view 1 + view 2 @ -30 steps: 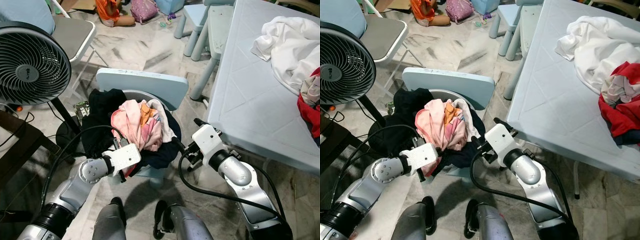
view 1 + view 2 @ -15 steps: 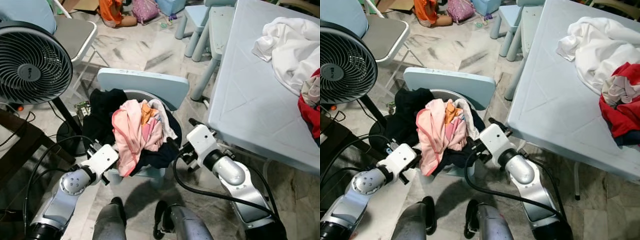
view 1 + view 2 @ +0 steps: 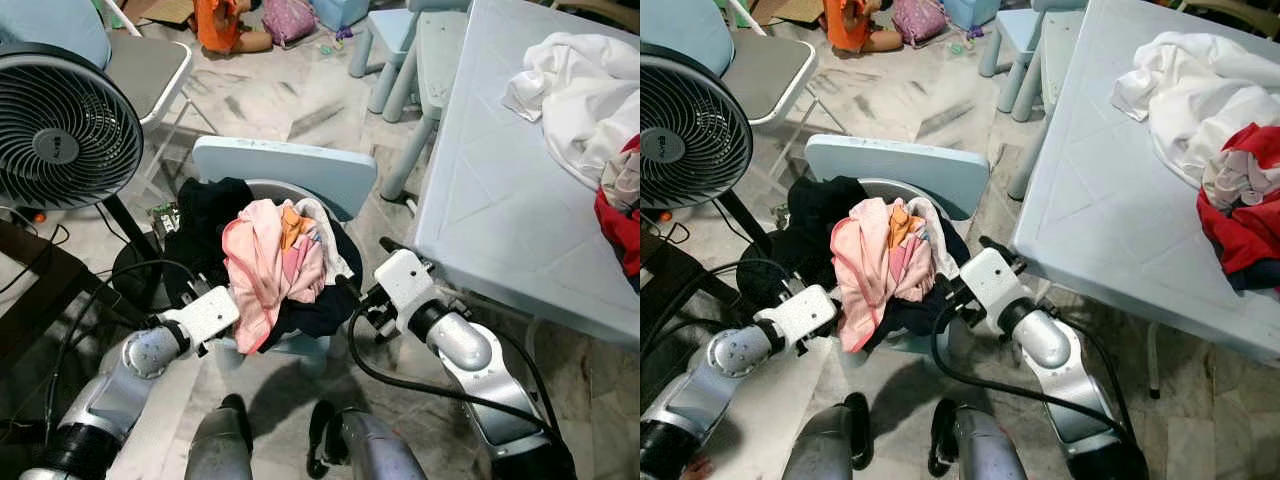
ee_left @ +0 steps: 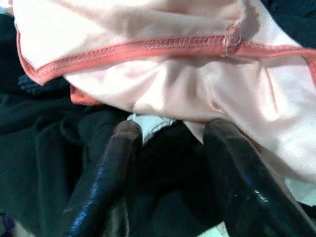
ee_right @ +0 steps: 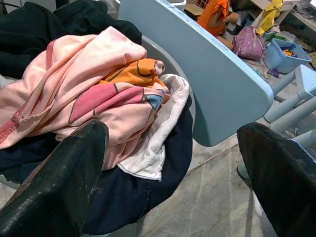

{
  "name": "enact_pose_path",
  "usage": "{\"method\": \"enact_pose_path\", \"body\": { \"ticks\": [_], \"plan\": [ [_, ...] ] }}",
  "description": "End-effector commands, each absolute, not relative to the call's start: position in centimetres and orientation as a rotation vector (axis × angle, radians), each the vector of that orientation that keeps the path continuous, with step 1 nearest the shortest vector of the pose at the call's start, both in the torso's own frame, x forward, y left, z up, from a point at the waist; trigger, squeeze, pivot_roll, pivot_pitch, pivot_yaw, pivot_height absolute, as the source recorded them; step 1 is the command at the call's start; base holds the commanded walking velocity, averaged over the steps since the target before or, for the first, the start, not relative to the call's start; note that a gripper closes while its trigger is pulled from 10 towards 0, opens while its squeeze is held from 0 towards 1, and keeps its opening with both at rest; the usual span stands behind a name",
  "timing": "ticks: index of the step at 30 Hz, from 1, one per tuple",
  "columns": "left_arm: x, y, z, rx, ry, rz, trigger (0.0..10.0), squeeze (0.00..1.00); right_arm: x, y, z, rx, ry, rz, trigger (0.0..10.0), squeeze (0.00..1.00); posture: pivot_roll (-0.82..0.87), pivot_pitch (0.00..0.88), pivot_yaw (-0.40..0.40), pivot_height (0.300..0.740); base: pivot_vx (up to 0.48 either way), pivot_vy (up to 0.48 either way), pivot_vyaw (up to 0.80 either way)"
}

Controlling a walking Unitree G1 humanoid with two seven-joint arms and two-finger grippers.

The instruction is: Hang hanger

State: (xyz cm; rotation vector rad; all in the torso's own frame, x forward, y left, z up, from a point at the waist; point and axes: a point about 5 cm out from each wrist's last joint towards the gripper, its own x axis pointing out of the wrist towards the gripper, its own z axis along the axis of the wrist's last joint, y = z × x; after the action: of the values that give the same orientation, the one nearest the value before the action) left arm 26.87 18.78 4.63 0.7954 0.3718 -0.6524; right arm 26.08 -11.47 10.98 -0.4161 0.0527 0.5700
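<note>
Left claw (image 4: pixel 170 163), parted, noses under pink garment (image 3: pixel 268 262); right claw (image 5: pixel 173 168) wide beside.

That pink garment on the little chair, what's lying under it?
Under the pink garment lie dark, nearly black clothes, with a white cloth tucked beside it. The blue chair seat is covered by the heap, so anything deeper, a hanger included, cannot be seen.
</note>
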Motion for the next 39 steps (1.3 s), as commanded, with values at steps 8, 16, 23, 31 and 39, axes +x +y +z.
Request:
{"method": "enact_pose_path", "body": {
  "ticks": [8, 16, 23, 31, 39],
  "plan": [
    [27.0, 15.8, 5.5, 0.473, 0.369, -0.617, 10.0, 1.0, 26.1, -11.7, 11.1, -0.422, 0.049, 0.561, 10.0, 0.0, -0.05, 0.244, -0.086, 0.74, 0.0, 0.0, 0.0],
    [25.1, 14.4, 5.0, 0.26, 0.508, -0.641, 10.0, 0.0, 26.3, -11.6, 11.1, -0.425, 0.045, 0.563, 10.0, 0.0, -0.04, 0.241, -0.085, 0.74, 0.0, 0.0, 0.0],
    [25.3, 15.3, 4.8, 0.176, 0.578, -0.591, 10.0, 0.0, 26.4, -11.5, 11.2, -0.426, 0.041, 0.566, 10.0, 0.0, -0.04, 0.239, -0.084, 0.74, 0.0, 0.0, 0.0],
    [26.9, 14.8, 7.0, 0.175, 0.522, -0.578, 10.0, 0.0, 26.5, -11.7, 11.3, -0.433, 0.037, 0.568, 10.0, 0.0, -0.05, 0.228, -0.087, 0.74, 0.0, 0.0, 0.0],
    [27.7, 14.5, 7.7, 0.147, 0.498, -0.541, 10.0, 0.0, 26.6, -11.2, 11.2, -0.435, 0.031, 0.58, 10.0, 0.0, -0.04, 0.229, -0.092, 0.74, 0.0, 0.0, 0.0]
  ]
}}
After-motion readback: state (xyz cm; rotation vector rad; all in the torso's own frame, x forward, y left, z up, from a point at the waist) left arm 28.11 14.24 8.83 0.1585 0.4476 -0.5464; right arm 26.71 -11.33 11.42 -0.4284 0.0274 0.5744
